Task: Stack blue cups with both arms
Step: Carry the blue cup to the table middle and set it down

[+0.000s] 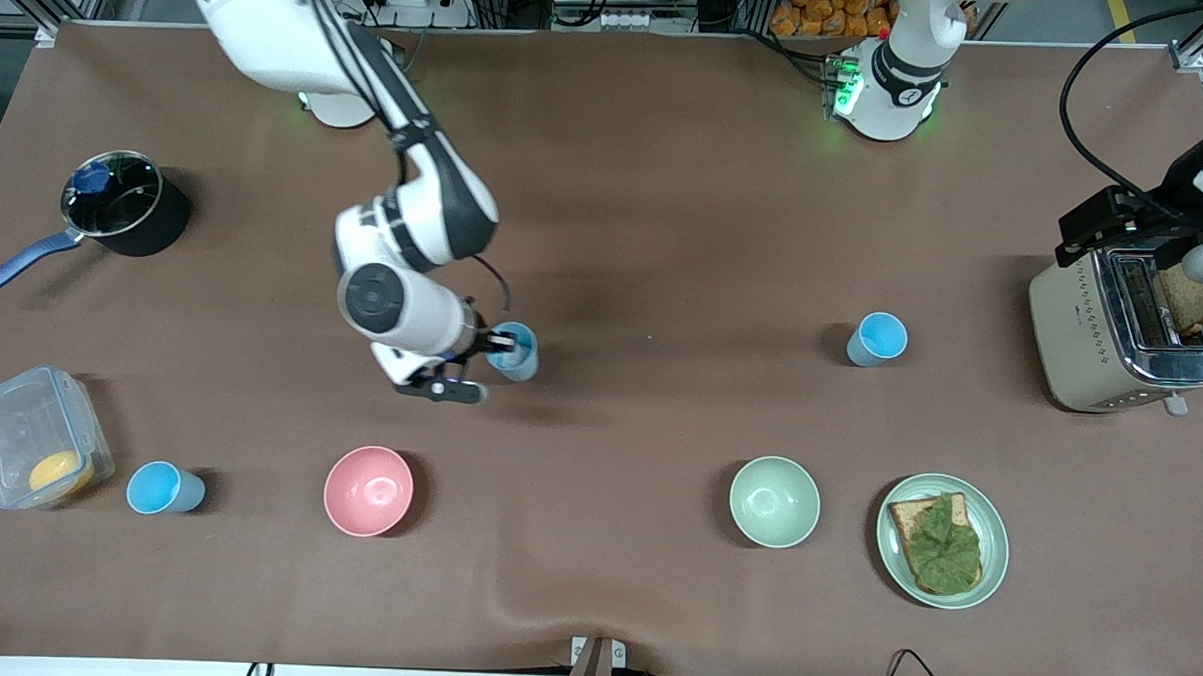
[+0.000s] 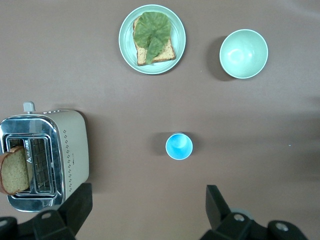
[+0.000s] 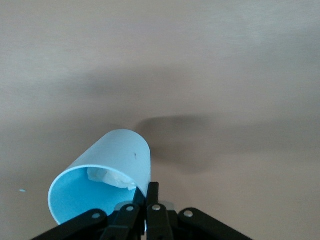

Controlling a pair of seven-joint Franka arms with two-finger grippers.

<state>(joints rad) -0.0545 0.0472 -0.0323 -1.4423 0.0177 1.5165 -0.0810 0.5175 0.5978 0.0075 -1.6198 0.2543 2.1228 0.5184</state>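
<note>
My right gripper (image 1: 496,344) is shut on the rim of a light-blue cup (image 1: 516,355) and holds it tilted a little above the middle of the table. In the right wrist view this cup (image 3: 107,170) shows a whitish patch inside, with the right gripper (image 3: 150,192) pinching its wall. A second blue cup (image 1: 877,339) stands upright near the toaster, also seen from above (image 2: 179,146). A third blue cup (image 1: 163,488) stands beside the clear box. My left gripper (image 2: 148,200) hangs open and empty high over the table; in the front view the left gripper (image 1: 1100,235) appears over the toaster.
A toaster (image 1: 1092,335) with a bread slice (image 1: 1188,298) stands at the left arm's end. Nearer the camera sit a green plate (image 1: 997,552) of toast and lettuce, a pale-green bowl (image 1: 774,501) and a pink bowl (image 1: 368,490). A pot (image 1: 126,206) and a clear box (image 1: 33,438) stand at the right arm's end.
</note>
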